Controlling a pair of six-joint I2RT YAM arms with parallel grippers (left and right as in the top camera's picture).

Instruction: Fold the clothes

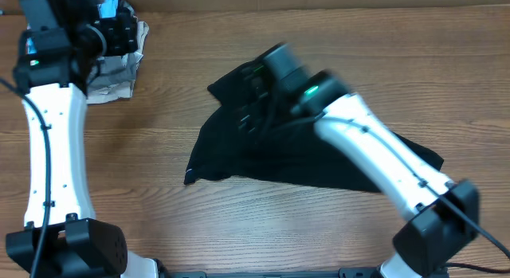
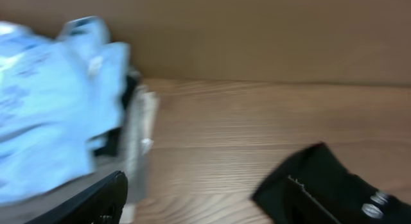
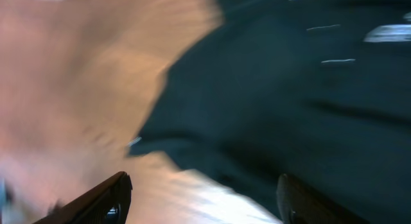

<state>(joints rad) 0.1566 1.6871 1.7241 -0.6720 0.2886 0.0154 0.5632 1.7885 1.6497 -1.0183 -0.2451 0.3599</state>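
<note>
The black shirt lies crumpled and spread on the wooden table, centre right in the overhead view. My right gripper hovers over its upper left part. In the blurred right wrist view the fingers are open and empty, above the shirt's edge and bare wood. My left gripper is at the far left, away from the shirt, by a pile of other clothes. In the left wrist view both fingers show, set wide, and a corner of the black shirt lies at the lower right.
A pile of grey-beige garments with a light blue shirt on top sits at the table's back left corner. A brown wall runs along the back edge. Bare wood lies between the pile and the black shirt.
</note>
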